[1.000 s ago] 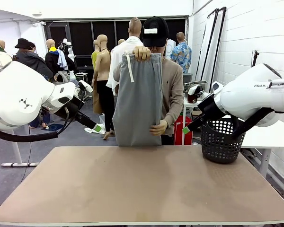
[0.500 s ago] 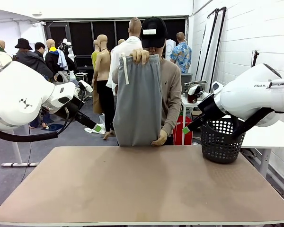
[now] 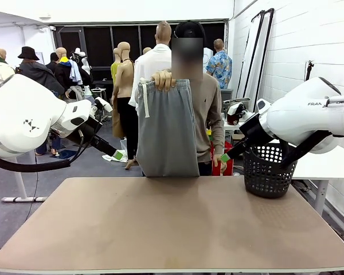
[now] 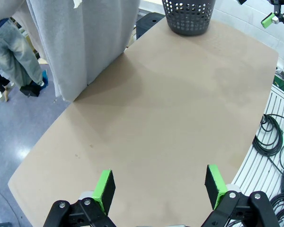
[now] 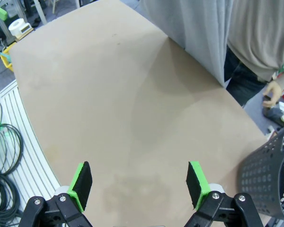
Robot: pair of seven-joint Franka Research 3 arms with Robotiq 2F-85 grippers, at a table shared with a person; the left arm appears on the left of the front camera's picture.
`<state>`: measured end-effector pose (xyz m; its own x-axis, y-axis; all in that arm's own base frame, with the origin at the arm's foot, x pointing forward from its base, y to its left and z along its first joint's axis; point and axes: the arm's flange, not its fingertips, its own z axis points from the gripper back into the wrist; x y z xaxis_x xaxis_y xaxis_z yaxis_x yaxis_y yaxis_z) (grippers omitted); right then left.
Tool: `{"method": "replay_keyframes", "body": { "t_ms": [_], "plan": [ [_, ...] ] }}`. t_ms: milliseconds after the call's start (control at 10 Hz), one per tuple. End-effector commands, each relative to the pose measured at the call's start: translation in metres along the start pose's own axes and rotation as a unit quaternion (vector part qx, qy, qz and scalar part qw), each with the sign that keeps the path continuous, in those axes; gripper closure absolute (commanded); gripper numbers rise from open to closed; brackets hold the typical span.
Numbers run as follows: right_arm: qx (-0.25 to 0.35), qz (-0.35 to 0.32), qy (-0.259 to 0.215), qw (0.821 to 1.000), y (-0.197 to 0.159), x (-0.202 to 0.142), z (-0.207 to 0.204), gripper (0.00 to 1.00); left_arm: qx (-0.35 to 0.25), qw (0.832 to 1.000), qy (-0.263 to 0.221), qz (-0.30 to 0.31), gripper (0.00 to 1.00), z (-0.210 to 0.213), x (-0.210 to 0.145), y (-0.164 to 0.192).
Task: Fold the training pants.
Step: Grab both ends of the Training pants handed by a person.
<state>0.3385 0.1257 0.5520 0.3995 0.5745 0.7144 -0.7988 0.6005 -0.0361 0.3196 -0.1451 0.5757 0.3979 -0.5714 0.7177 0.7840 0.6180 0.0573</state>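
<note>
The table (image 3: 172,229) takes up most of what I see, a bare brown top with both white arms pulled back to its sides. I read that as deliberate: it leaves the middle free for the cloth to come down.

The training pants (image 3: 166,132) are not on the table yet. A person at the far side holds them up by the gathered waistband with one hand (image 3: 162,79), so they hang straight, the legs together in one long grey panel. The hem reaches about level with the far edge of the table. In the left wrist view the cloth drops just beyond that edge; whether it touches, I cannot tell. Held like that, they look ready to be laid flat, so I judge the folding has not begun.

The black perforated basket (image 3: 268,172) stands on the right far corner, well apart from the pants. My views catch its wall but not its inside, so I cannot say what is in it.

The left fingers (image 4: 104,188) are spread wide with nothing between them, over the bare table. The right fingers (image 5: 80,185) are likewise wide apart and empty, near the basket.

The white drawstring (image 3: 143,98) dangles loose from the waistband and could snag or bunch under a fold.
</note>
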Motion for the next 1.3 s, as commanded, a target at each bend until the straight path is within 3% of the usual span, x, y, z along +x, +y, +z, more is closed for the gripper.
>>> {"method": "replay_keyframes", "body": {
  "t_ms": [0,1200],
  "plan": [
    [0.003,-0.002,-0.001,1.000,-0.0003,-0.0001,-0.0004,0.00,-0.002,1.000,0.002,-0.002,0.00,-0.0002,-0.0011,0.0008],
    [0.003,-0.002,-0.001,1.000,-0.0003,-0.0001,-0.0004,0.00,-0.002,1.000,0.002,-0.002,0.00,-0.0002,-0.0011,0.0008]
  ]
}}
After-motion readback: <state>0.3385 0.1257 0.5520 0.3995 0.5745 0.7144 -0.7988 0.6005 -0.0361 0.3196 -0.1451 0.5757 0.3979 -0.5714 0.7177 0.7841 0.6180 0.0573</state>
